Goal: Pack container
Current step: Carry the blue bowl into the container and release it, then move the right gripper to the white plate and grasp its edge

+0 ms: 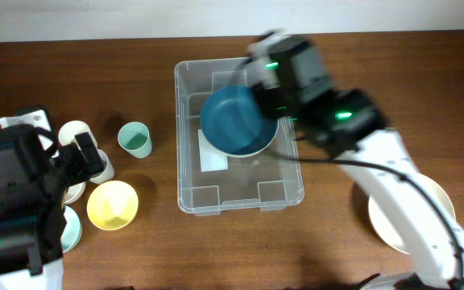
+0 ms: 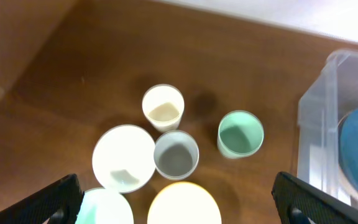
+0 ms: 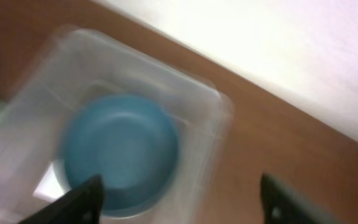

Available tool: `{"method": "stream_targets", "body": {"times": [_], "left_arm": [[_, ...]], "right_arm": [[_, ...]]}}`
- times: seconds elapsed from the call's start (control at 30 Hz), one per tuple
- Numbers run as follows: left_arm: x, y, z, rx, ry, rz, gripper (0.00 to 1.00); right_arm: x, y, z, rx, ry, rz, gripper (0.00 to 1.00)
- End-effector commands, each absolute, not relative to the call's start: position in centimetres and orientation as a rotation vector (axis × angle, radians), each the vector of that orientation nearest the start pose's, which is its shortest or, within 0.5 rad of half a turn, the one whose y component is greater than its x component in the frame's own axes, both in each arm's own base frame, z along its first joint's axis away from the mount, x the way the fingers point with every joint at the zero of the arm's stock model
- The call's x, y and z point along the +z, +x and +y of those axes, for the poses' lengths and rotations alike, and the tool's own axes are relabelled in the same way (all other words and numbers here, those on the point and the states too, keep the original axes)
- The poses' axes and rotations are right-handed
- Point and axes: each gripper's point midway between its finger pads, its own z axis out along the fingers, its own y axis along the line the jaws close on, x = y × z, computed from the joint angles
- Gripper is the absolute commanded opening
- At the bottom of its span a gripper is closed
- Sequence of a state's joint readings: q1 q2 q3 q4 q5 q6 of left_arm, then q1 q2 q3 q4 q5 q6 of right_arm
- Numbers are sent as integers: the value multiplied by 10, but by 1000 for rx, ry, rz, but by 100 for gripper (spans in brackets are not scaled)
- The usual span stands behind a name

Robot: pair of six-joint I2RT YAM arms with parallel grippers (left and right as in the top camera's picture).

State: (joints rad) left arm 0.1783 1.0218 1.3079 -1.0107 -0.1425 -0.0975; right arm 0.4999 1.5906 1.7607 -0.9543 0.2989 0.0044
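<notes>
Left arm is looming closest at the left edge, its left gripper [image 2: 179, 202] hanging over a cluster of dishes with fingers spread wide and gripping nothing. Under it a pale teal bowl [image 1: 69, 228] and a yellow bowl [image 1: 113, 204] are sitting at the near side. Behind them a white bowl [image 2: 124, 157] is touching a grey cup [image 2: 176, 154], and a cream cup [image 2: 163, 107] is standing just behind those. A mint green cup [image 2: 240, 134] is standing upright a bit apart to the right. Next, the container [image 1: 185, 121] is sitting mid-table [image 1: 337, 250], open top up. A blue bowl [image 1: 236, 121] is lying inside its far half, partly covering the white label [image 1: 213, 157]. The right gripper [image 3: 188, 199] is hanging above the container's far right corner with fingers spread apart and nothing between them; that wrist view is blurred. Far right, a white dish [image 1: 437, 201] is lying partly hidden under the right arm.
</notes>
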Motion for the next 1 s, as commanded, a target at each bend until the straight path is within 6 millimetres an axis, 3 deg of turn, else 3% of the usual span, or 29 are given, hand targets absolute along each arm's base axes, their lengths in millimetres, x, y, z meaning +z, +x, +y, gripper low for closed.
{"method": "stream_targets", "body": {"times": [0.0, 0.07, 0.13, 0.17, 0.4, 0.53, 0.77, 0.97], "left_arm": [[295, 277, 74, 167, -451, 2289, 99], [289, 280, 75, 148, -499, 2304, 99], [283, 283, 75, 138, -529, 2317, 99], [281, 284, 75, 138, -530, 2324, 99], [271, 289, 76, 140, -539, 2364, 99], [267, 287, 76, 142, -541, 2382, 99], [267, 286, 76, 142, -541, 2385, 99], [267, 286, 76, 142, -541, 2386, 99]], "right_arm": [[301, 396, 76, -194, 169, 2359, 78], [282, 381, 39, -244, 393, 2441, 79], [262, 364, 8, -285, 595, 2514, 93], [256, 359, 1, -285, 631, 2548, 99], [208, 330, -40, -267, 896, 2697, 99], [162, 310, -68, -319, 1141, 2696, 99], [74, 279, -86, -363, 1265, 2731, 99], [33, 274, -88, -349, 1262, 2689, 99]]}}
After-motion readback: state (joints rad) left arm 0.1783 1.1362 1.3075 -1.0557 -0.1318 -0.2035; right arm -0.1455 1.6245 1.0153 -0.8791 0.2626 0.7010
